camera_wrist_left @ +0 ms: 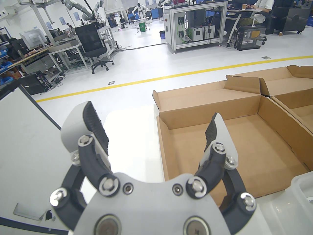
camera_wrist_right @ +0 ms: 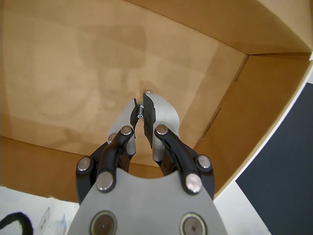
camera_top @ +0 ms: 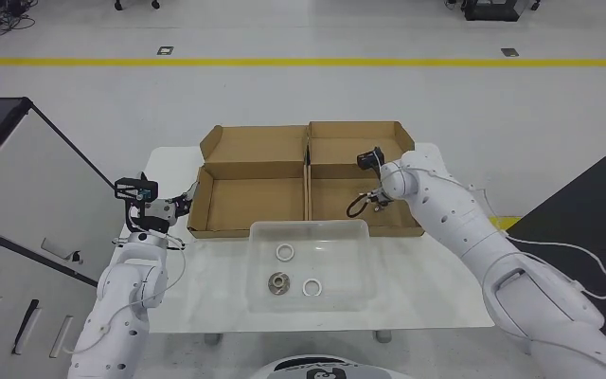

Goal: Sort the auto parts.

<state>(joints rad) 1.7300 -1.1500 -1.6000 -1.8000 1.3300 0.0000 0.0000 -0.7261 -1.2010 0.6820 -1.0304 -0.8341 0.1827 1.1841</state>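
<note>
The right gripper (camera_wrist_right: 139,105), jaws pinching a screw (camera_wrist_right: 139,111), hung low inside a box (camera_wrist_right: 266,103) (presumably its bin); the left gripper (camera_wrist_left: 152,113) stood wide open.

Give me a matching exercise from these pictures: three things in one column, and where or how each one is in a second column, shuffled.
1. small threaded metal screw
2. grey round metal part
3. left gripper

A. open, beside the left brown cardboard box
B. inside the clear plastic tub
C. pinched by the right gripper, over the right brown cardboard box

Pairs: 1-C, 2-B, 3-A
</note>
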